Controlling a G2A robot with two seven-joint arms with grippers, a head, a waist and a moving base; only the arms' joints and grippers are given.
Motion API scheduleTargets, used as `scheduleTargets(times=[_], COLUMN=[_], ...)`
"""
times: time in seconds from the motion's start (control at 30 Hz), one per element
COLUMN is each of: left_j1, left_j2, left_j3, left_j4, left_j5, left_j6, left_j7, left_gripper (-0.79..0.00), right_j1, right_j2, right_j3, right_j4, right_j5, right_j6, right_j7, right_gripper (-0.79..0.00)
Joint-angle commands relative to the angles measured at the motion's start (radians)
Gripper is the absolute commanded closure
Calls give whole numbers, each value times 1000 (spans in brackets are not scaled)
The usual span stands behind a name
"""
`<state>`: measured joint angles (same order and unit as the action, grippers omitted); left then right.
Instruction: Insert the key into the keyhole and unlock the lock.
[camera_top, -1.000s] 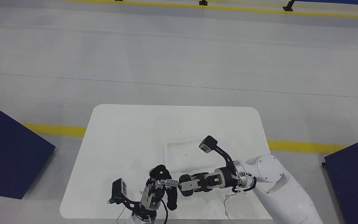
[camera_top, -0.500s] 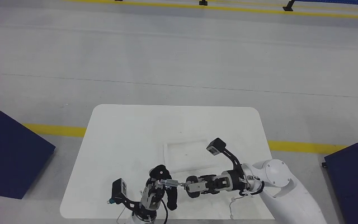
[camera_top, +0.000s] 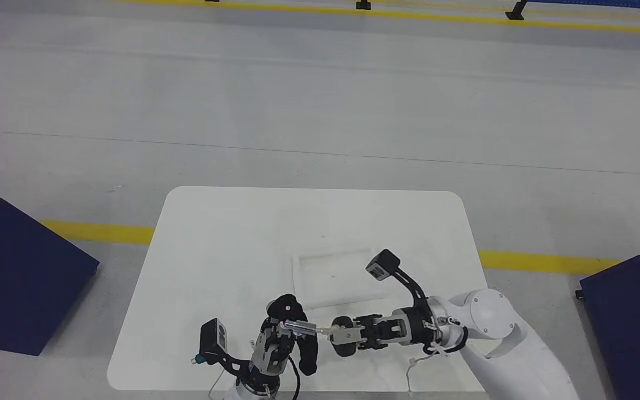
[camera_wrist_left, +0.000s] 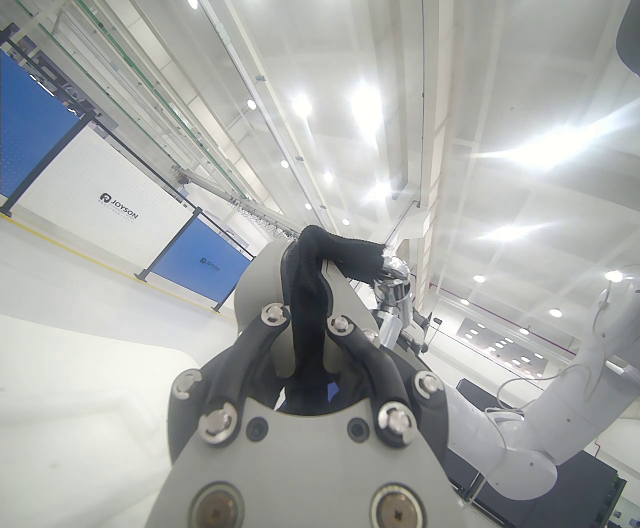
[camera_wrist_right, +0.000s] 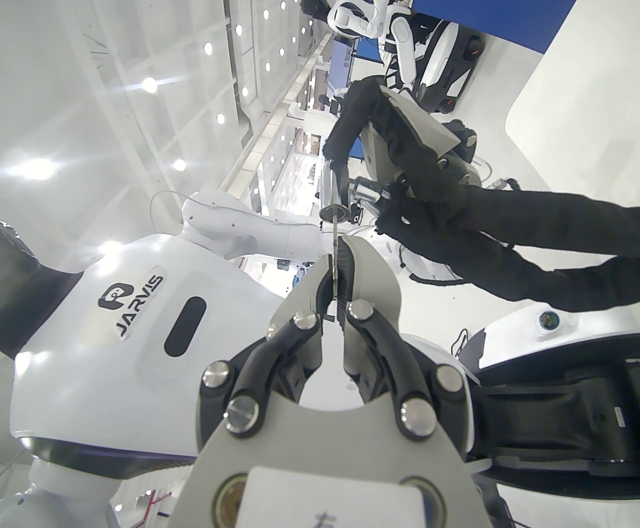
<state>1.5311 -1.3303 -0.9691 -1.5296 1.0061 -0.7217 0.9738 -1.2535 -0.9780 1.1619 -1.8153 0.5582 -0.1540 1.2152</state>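
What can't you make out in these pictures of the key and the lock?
Keyhole: right wrist view, hidden where the flat silver key meets the shiny silver metal lock.
Key's depth in it: top view, too small.
Lock's shackle: left wrist view, covered by the lock's black fabric sleeve.

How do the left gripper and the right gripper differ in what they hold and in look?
The left gripper is shut on the lock's black fabric sleeve; the right gripper is shut on the thin key. Both grippers' jaws are uncovered. Both are shut.
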Motion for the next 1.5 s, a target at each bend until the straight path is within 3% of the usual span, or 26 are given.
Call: scheduleTargets(times=[0.0, 0.3, 0.63, 0.97, 1.1, 1.47], left_j1=[0, 0, 0, 0, 0, 0], left_j2=[0, 0, 0, 0, 0, 0], left_j3=[0, 0, 0, 0, 0, 0], left_j4=[0, 0, 0, 0, 0, 0], left_j5=[0, 0, 0, 0, 0, 0], left_j6=[0, 0, 0, 0, 0, 0], left_j7=[0, 0, 0, 0, 0, 0], left_gripper=[0, 0, 0, 0, 0, 0], right_j1=[4, 4, 0, -4, -22, -44], right_j2=[-1, -4, -3, -3, -5, -3], right_j3=[-6, -4, -1, -3, -11, 1], right_j4=[2, 14, 34, 33, 25, 12], right_j5=[-1, 58, 210, 211, 288, 438], right_j6=[7, 87, 297, 300, 418, 621], right_j7=[-8, -33, 5, -8, -39, -81], right_gripper=[0, 0, 0, 0, 0, 0])
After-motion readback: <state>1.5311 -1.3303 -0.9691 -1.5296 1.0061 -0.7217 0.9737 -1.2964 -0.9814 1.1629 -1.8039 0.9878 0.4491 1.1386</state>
